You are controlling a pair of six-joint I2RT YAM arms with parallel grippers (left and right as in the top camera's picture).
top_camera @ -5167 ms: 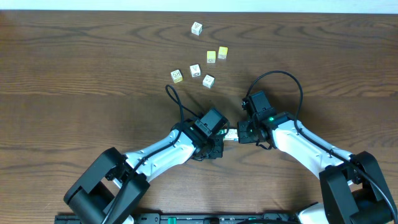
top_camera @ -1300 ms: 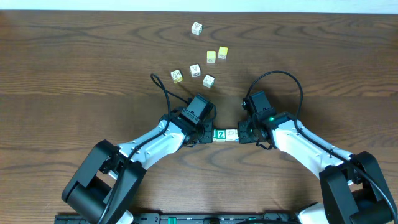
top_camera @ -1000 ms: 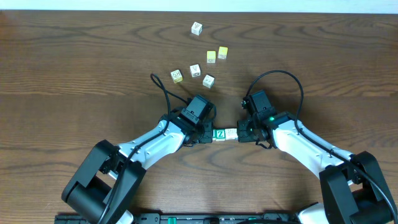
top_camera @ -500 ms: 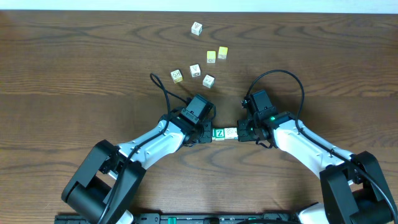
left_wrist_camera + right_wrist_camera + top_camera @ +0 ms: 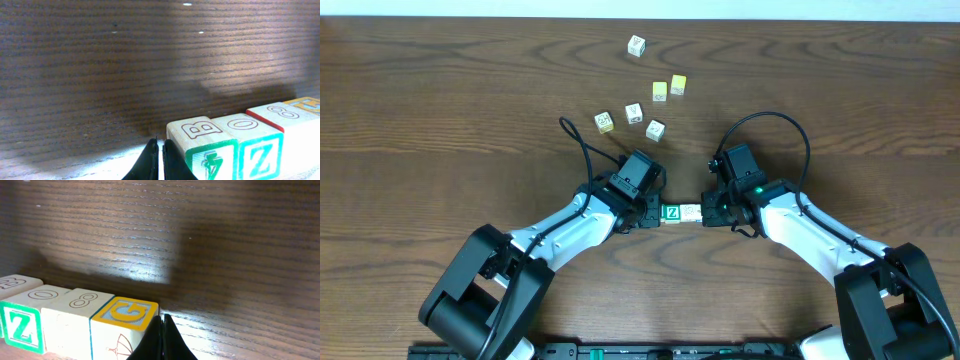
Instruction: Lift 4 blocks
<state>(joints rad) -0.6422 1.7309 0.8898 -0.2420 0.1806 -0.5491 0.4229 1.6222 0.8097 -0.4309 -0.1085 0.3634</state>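
Four blocks (image 5: 681, 213) squeezed in a row | left hand (image 5: 654, 213), right hand (image 5: 706, 212): fingers together, pressing the ends | clear lift off surface (image 5: 440, 100) not evident

Both arms share one build. The left arm (image 5: 566, 226) has white shell links between black joint housings, ending in a bulky black left shoulder block (image 5: 485, 290) by the bench's front edge. The right arm (image 5: 802, 224) matches it, with a black right shoulder block (image 5: 885, 295). Each wrist carries a boxy black module. A thin black left cable (image 5: 582, 150) curls off one wrist. A wider black right cable (image 5: 767, 114) arcs over the other, where a small green light (image 5: 756, 189) glows. The left gripper (image 5: 156, 160) has dark fingers tapering to thin tips, and the right gripper (image 5: 162, 337) looks the same.
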